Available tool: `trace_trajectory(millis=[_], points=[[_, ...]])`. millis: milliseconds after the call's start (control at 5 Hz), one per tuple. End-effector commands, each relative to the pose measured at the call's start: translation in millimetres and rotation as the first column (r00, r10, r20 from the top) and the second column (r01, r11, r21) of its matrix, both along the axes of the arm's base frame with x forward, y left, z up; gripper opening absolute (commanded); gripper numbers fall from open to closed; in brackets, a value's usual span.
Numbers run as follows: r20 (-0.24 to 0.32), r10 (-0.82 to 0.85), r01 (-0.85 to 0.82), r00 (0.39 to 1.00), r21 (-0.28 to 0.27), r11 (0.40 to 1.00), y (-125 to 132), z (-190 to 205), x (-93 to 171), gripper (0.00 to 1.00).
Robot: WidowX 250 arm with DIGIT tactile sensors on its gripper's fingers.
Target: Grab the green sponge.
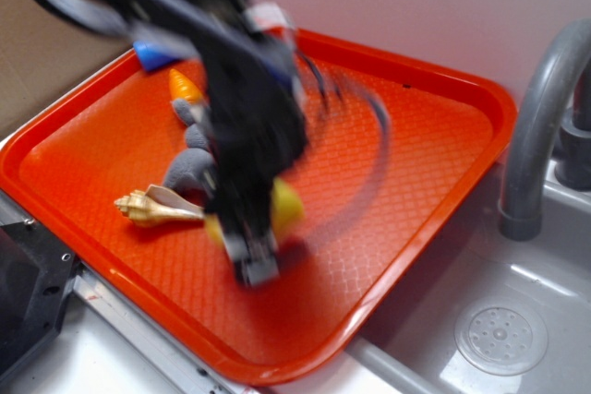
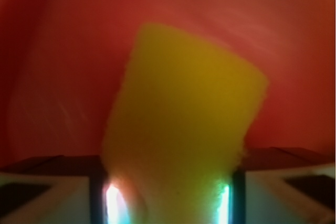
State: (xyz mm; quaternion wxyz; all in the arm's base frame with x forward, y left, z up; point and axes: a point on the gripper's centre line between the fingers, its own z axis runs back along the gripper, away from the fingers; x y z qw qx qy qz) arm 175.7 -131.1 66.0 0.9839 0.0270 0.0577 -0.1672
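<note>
The green sponge (image 1: 288,205), a yellow foam block, lies on the orange tray (image 1: 406,228), partly hidden behind my blurred black arm. My gripper (image 1: 251,260) points down at the tray right at the sponge. In the wrist view the sponge (image 2: 189,114) fills the gap between my two fingers (image 2: 96,192) and touches both, leaning to the right. My gripper (image 2: 167,174) is shut on it. The dark scouring layer does not show.
A tan seashell (image 1: 152,208) and a grey plush rabbit (image 1: 189,168) lie just left of the sponge. An orange toy (image 1: 185,88) and a blue object (image 1: 152,57) sit near the tray's back corner. A grey faucet (image 1: 536,126) and sink drain (image 1: 499,339) are to the right.
</note>
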Motion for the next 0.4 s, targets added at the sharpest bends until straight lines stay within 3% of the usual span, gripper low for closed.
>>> trace_trajectory(millis=[0, 200], points=[[0.126, 0.338, -0.331, 0.932, -0.078, 0.940, 84, 102, -13, 0.00], [0.175, 0.456, -0.446, 0.872, -0.098, 0.890, 114, 134, -20, 0.00]])
